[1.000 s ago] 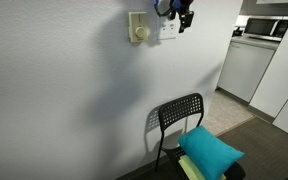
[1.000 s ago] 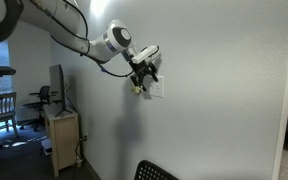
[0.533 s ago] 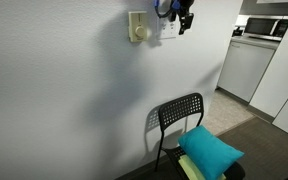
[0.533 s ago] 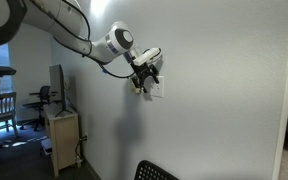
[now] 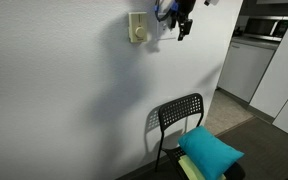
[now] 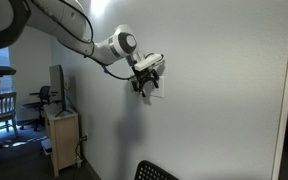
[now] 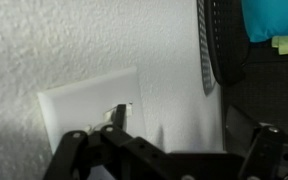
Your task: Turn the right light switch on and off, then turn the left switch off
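The likeliest slip from here is a press on the wrong toggle. On the wall, the cream knob plate (image 5: pixel 137 27) sits to the left and the white two-switch plate (image 7: pixel 79 115) is just beside it on the right. In both exterior views the pincer (image 6: pixel 146 82) is hard up against that white plate and covers part of it. The left switch and the right light switch lie close together there, so a small sideways drift could catch the neighbour, or both at once. The wrist view shows only one toggle (image 7: pixel 118 112), touching or nearly touching the pincer's dark tip (which of the two it is I cannot tell). The jaws stand fully open; nothing shows in their grip. Too deep a push would jam the tip against the plate, and a swing leftward could knock the knob.

Nothing blocks the approach. The black chair (image 5: pixel 177 115) with its teal cushion (image 5: pixel 212 150) stands well below, and the kitchen counter (image 5: pixel 246 65) is well off to the right.
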Controlling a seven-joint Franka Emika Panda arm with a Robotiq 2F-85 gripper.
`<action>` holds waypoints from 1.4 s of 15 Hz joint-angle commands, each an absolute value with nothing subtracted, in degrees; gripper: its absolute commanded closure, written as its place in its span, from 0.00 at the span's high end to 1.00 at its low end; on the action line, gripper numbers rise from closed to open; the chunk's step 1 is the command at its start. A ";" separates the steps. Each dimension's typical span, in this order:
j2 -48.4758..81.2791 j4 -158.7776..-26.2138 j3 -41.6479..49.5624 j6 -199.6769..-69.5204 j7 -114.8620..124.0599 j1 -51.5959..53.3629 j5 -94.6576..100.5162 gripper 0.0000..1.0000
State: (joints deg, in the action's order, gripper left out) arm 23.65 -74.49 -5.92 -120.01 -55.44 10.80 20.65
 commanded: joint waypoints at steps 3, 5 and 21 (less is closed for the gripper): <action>26.35 -74.17 -6.09 -121.33 -56.70 9.86 19.03 1.00; 26.10 -73.05 -6.46 -120.39 -56.55 10.36 20.30 1.00; 29.58 -64.44 -6.46 -116.89 -57.26 17.63 29.68 1.00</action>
